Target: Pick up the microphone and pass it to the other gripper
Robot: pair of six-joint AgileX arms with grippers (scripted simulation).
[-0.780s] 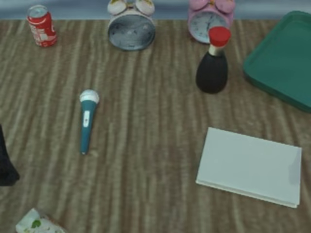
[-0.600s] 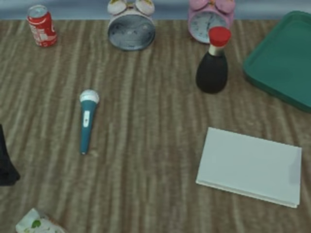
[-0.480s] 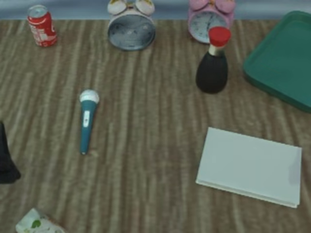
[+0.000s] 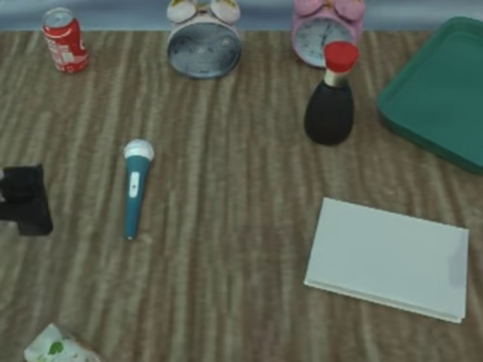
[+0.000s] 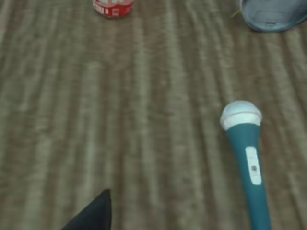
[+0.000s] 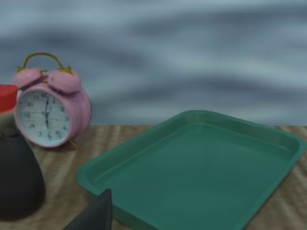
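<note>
The microphone (image 4: 135,188) lies flat on the table, left of centre, with its white-grey head (image 4: 139,150) toward the far edge and its teal handle toward the near edge. The left wrist view shows the microphone (image 5: 247,160) lying untouched. My left gripper (image 4: 26,200) hovers near the table's left edge, a hand's width left of the microphone and apart from it. It is open and holds nothing; a single black fingertip (image 5: 95,214) shows in its wrist view. My right gripper is outside the top view, with one fingertip (image 6: 96,213) showing beside the green tray, open and empty.
Along the far edge stand a red can (image 4: 65,39), a grey alarm clock (image 4: 204,44) and a pink alarm clock (image 4: 326,32). A black red-capped bottle (image 4: 330,98) stands right of centre. A green tray (image 4: 441,94) lies far right, a white pad (image 4: 389,258) near right, a packet (image 4: 56,347) near left.
My left gripper has come in from the left edge, moving toward the far side and a little to the right, closer to the microphone. The microphone has not moved.
</note>
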